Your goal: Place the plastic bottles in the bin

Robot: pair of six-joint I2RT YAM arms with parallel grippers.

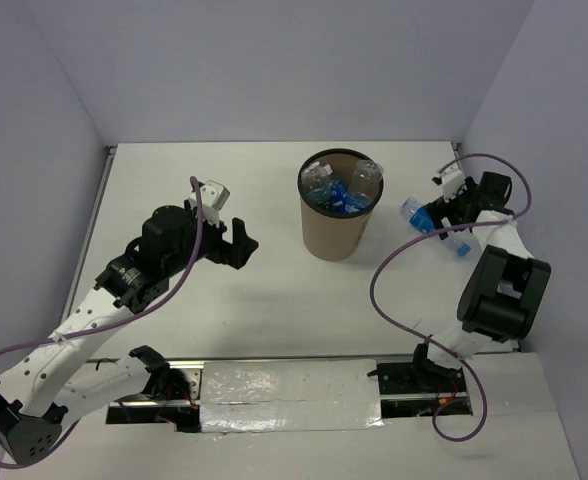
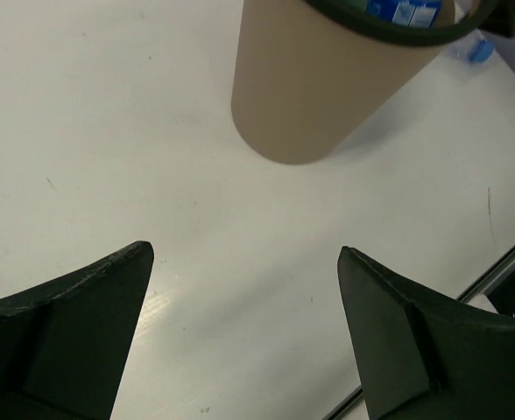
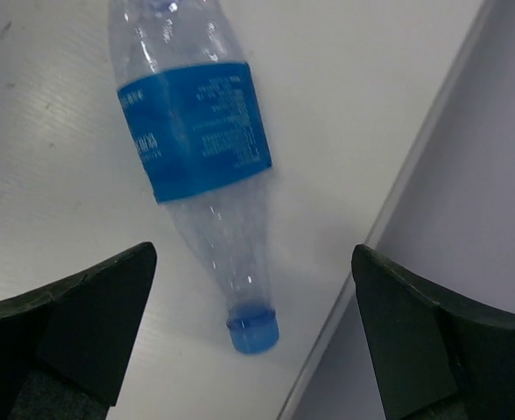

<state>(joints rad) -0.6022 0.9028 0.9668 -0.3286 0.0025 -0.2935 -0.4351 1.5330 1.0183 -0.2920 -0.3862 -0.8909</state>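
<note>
The brown bin stands upright at mid-table. Two clear bottles with blue labels stick up inside it. A third clear bottle with a blue label and a blue cap lies flat on the table by the right wall; it also shows in the top view. My right gripper is open above it, with the bottle's neck and cap between the two fingers, not gripped. In the top view, the right gripper hovers over that bottle. My left gripper is open and empty, left of the bin.
The right wall and the table edge run close beside the lying bottle's cap. The walls enclose the white table on three sides. A metal rail lies along the near edge between the arm bases.
</note>
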